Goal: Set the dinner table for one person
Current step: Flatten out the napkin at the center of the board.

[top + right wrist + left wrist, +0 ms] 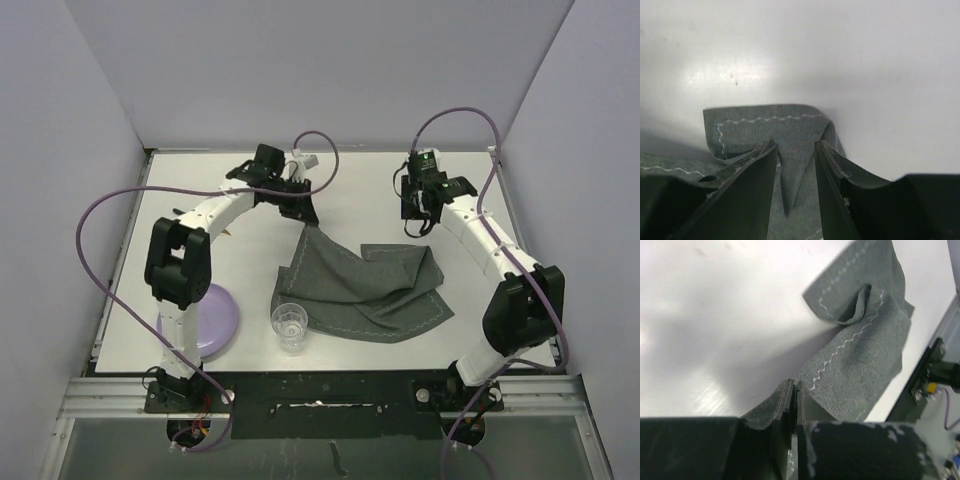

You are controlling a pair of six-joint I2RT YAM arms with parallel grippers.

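A dark grey cloth placemat (365, 285) with white zigzag stitching lies crumpled on the white dinner table (360, 190). My left gripper (307, 217) is shut on its far left corner, and the cloth rises in a peak to it. In the left wrist view the jaws (794, 386) pinch the cloth edge, and the placemat (865, 340) hangs folded beyond. My right gripper (416, 228) stands open over the far right corner. In the right wrist view its fingers (796, 146) are in the air well above the placemat (765, 125).
A lilac plate (205, 320) lies at the near left beside the left arm's base. A clear drinking glass (290, 326) stands upright at the placemat's near left edge. Grey walls close in the table on three sides.
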